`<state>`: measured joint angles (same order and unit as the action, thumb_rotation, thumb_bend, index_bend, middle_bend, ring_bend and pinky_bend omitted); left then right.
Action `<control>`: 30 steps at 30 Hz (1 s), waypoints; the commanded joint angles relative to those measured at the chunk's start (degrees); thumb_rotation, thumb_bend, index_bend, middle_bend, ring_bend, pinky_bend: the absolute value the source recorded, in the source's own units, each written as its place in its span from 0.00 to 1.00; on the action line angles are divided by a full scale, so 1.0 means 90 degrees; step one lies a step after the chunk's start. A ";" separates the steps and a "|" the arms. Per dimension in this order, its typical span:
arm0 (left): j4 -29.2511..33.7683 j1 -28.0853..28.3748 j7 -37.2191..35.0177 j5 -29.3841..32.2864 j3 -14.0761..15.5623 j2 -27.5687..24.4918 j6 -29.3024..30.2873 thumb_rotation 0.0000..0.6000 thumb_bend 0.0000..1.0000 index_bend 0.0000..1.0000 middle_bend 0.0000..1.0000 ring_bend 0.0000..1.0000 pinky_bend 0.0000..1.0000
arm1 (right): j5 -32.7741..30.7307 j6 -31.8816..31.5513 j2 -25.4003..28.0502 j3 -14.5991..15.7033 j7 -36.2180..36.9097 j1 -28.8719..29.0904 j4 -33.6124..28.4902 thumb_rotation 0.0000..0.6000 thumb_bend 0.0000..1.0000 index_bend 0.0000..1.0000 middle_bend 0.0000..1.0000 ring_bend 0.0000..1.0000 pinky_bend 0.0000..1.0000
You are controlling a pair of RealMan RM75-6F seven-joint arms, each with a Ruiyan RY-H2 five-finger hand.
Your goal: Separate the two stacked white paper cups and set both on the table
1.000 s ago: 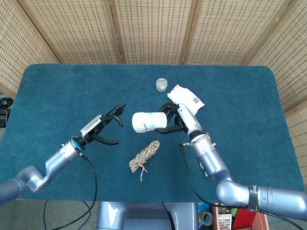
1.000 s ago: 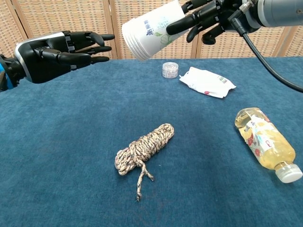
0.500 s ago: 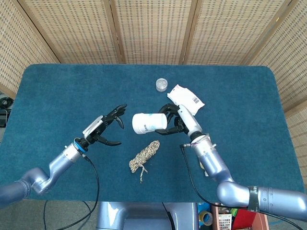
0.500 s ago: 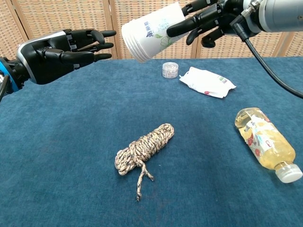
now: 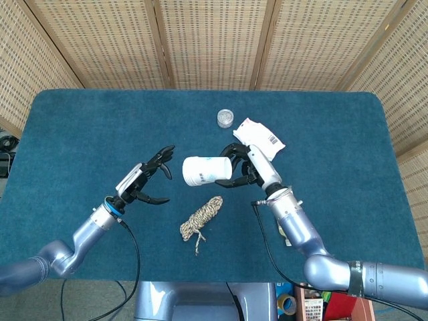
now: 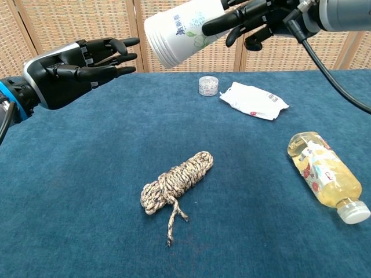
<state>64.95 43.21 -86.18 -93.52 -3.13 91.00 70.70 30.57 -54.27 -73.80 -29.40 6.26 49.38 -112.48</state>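
right hand (image 5: pixel 246 168) wrapped around the stacked paper cups (image 5: pixel 206 170), holding them up off the table (image 5: pixel 80 127), tipped on their side with the rim end pointing toward the left hand (image 5: pixel 146 178). in the chest view the cups (image 6: pixel 182 29) sit high at the top of the frame, green leaf print on the wall, layered rims at the lower left end, dark fingers (image 6: pixel 232 22) of the right hand (image 6: pixel 255 14) laid along the side. left hand (image 6: pixel 72 63) raised at the same height, just beside the rim end but apart from it, fingers spread and stretched toward the cups, holding nothing. below the cups, a coil of mottled rope (image 5: pixel 200 217) lying on the blue cloth. farther back, a small round tin (image 5: pixel 225 119) and next to it a white packet (image 5: pixel 260 139). near the front right in the chest view, a bottle (image 6: pixel 323 174) of yellow liquid lying on its side, white cap toward the table edge.
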 commanded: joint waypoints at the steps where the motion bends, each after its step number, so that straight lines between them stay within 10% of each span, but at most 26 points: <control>1: -0.0063 0.0049 -0.0052 0.0013 -0.0024 0.0078 -0.0013 1.00 0.13 0.50 0.00 0.00 0.00 | -0.0010 -0.0006 0.0021 0.0025 -0.0012 0.0013 -0.0023 1.00 0.30 0.78 0.68 0.58 0.83; 30: 0.0065 0.0346 0.0219 0.0147 -0.0139 0.0299 -0.0298 1.00 0.30 0.50 0.00 0.00 0.00 | 0.0052 0.0045 0.0047 0.0178 0.0117 0.0036 -0.0003 1.00 0.30 0.78 0.68 0.58 0.83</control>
<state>65.48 46.26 -84.22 -92.22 -4.38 93.63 68.09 31.04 -53.86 -73.38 -27.79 7.31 49.71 -112.51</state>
